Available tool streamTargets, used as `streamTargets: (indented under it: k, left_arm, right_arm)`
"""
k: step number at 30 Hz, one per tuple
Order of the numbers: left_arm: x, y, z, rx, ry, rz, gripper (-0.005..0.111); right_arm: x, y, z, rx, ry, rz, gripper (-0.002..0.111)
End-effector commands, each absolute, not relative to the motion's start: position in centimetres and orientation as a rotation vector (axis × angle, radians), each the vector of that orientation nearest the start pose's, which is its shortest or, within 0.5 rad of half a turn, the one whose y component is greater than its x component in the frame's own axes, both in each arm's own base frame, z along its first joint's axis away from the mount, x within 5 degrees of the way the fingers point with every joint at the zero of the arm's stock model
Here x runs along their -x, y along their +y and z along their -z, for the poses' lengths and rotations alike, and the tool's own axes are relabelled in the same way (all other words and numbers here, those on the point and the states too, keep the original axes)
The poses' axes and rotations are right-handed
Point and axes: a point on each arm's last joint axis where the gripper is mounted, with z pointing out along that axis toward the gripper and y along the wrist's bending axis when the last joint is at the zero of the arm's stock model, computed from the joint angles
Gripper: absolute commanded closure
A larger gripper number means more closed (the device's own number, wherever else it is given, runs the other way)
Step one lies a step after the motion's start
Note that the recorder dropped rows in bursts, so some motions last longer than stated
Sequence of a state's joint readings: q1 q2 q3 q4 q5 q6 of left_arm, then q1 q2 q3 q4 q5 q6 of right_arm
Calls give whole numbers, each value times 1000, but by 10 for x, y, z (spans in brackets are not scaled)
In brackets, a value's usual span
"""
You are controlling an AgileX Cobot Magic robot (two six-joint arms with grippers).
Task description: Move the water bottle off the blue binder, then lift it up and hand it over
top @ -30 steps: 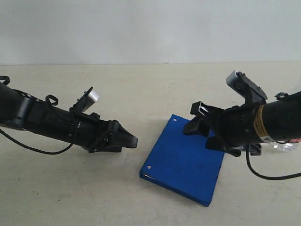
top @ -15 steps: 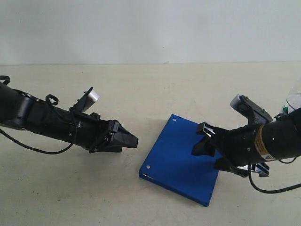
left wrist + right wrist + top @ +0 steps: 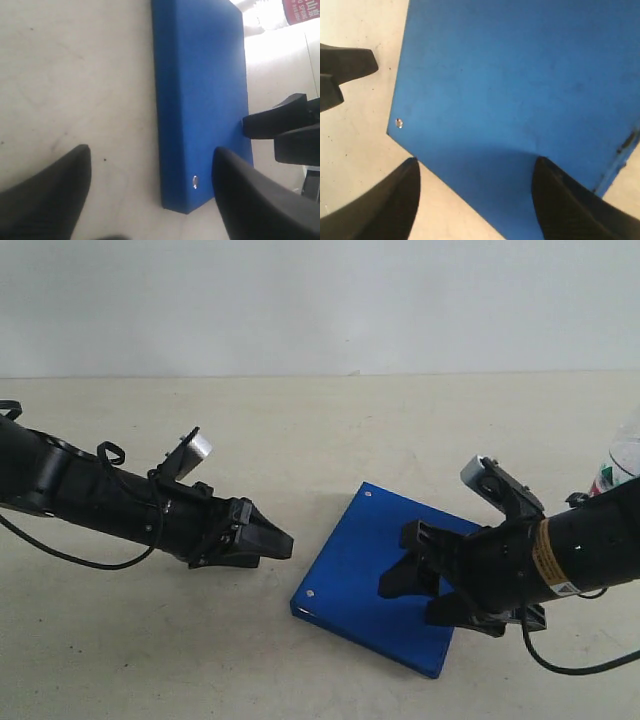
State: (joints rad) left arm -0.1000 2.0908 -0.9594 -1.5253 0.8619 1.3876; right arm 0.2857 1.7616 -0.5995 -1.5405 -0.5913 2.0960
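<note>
The blue binder (image 3: 350,570) lies flat on the table with nothing on top of it. The water bottle (image 3: 626,462) stands off the binder at the far right edge, mostly cut off; its red label (image 3: 301,9) shows in a corner of the left wrist view. My right gripper (image 3: 408,598) hangs open low over the binder's near right part, its fingers (image 3: 560,200) straddling the binder's edge (image 3: 470,170). My left gripper (image 3: 278,541) is open and empty, left of the binder, pointing at its riveted corner (image 3: 195,181).
The beige table (image 3: 300,440) runs back to a pale wall. A black cable (image 3: 80,558) trails under the left arm. The right arm's cable (image 3: 570,670) loops by the binder's right side.
My right gripper has swung down and left, from the binder's far right corner to low over its near right part. That uncovered the bottle at the right edge. The left arm barely moved.
</note>
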Motion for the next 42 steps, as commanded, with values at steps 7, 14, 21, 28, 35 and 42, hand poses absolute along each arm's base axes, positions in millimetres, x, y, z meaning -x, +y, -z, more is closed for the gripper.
streamTargets:
  k: [7, 14, 21, 28, 35, 42]
  left_arm:
    - [-335, -105, -90, -309, 2527, 1217, 42]
    - [-334, -105, -90, -324, 2538, 1214, 42]
    - [-334, -105, -90, -316, 2542, 1216, 42]
    - [-334, -105, -89, -317, 2542, 1213, 42]
    - [-334, -105, -89, -317, 2543, 1210, 42]
    - [-335, -105, -90, -317, 2524, 1204, 42]
  right_arm:
    - [-237, 123, -137, -24, 2674, -1022, 49]
    - [-226, 118, -149, 79, 2646, -978, 49]
    - [-207, 100, -124, -56, 2736, -783, 49]
    - [-207, 92, -118, -226, 2727, -695, 49]
    - [-211, 95, -113, -337, 2720, -750, 49]
    - [-230, 103, -114, -303, 2696, -785, 49]
